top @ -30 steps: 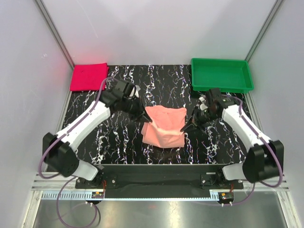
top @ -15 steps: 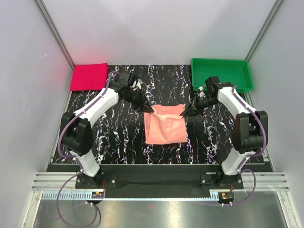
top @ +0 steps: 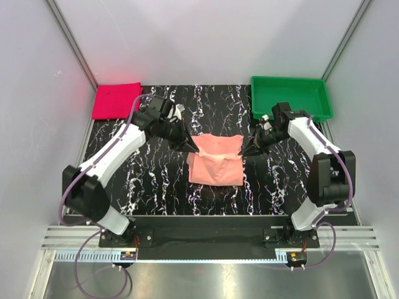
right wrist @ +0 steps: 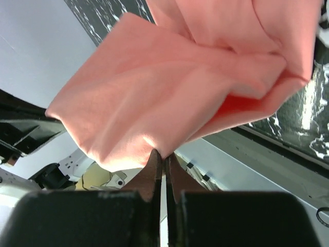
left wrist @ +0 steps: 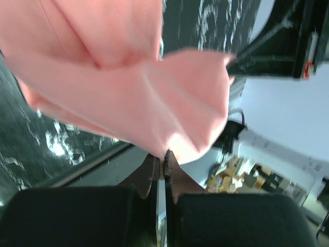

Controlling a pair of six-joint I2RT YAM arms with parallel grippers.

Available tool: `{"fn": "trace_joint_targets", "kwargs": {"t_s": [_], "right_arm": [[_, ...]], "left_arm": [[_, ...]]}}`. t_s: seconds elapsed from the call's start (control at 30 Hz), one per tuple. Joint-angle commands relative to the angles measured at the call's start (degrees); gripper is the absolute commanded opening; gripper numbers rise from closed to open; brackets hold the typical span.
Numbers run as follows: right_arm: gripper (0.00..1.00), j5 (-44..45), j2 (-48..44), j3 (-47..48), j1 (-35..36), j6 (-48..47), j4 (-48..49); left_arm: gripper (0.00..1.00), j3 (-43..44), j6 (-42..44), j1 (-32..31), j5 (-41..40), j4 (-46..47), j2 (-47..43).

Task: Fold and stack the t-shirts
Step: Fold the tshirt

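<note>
Both the left gripper point(top: 195, 149) and the right gripper point(top: 242, 152), clenched on far corners of the pink shirt point(top: 215, 169), have stretched it from a skewed heap into a squarer shape, seemingly ready for folding.

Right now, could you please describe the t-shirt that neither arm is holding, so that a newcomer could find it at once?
Start at the black marbled table and go to its far left corner, opposite the green tray at the far right. There lies the magenta-red t-shirt, folded into a flat rectangle. Unlike the salmon-pink t-shirt at mid-table, it is vivid magenta and lies flat.
</note>
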Motion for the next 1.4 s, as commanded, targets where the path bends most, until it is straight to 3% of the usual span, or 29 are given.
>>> {"fn": "trace_joint_targets", "kwargs": {"t_s": [0.0,0.27,0.43,0.6,0.73,0.77,0.83,0.9,1.03,1.07,1.13,1.3,1.37], "right_arm": [[0.0,1.53,-7.02,-6.97,0.0,-1.81,-2.09],[0.0,3.03,-18.54,-19.2,0.09,-1.98,-3.32],[0.0,1.98,-24.16,-29.05,1.58,-0.14,-1.92],[0.01,3.47,-29.35,-36.08,8.33,3.37,-1.04],[0.11,3.73,-34.44,-40.74,13.27,7.33,-1.91],[0.19,4.08,-35.59,-42.05,13.45,7.33,-4.0],[0.27,4.43,-38.32,-42.77,13.45,6.11,-7.95],[0.44,5.83,-39.11,-42.07,13.45,4.53,-9.29],[0.7,12.59,-32.1,-33.3,13.45,1.28,-8.69],[0.82,15.91,-29.91,-29.01,13.28,0.31,-7.64],[0.84,17.61,-24.02,-26.17,12.93,0.3,-2.82],[0.81,23.32,-7.34,-5.36,10.11,1.8,0.45],[0.75,27.09,-0.58,-0.61,9.85,1.27,3.44]], "left_arm": [[0.0,-6.46,-2.47,-3.07,1.03,0.57,-9.94],[0.0,-30.97,-15.83,-12.64,0.94,14.44,-24.81],[0.0,-38.29,-17.51,-14.32,-0.2,15.34,-32.19],[0.03,-45.15,-16.55,-15.73,0.06,16.13,-34.5],[0.42,-46.83,-15.93,-18.54,0.77,13.87,-35.98],[0.56,-46.57,-14.97,-18.8,0.24,12.28,-36.86],[0.68,-44.55,-13.13,-18.98,-1.95,6.42,-39.32],[0.76,-41.83,-11.72,-18.89,-5.71,0.79,-40.55],[0.77,-33.4,-8.03,-18.37,-12.58,-3.29,-37.5],[0.77,-32.25,-7.5,-17.76,-13.29,-2.94,-35.74],[0.74,-29.97,-4.96,-14.69,-12.51,1.26,-29.88],[0.6,-18.98,2.51,-9.42,-14.27,10.31,-12.74],[0.57,-14.95,5.07,-7.92,-13.92,13.65,-3.18]]}}
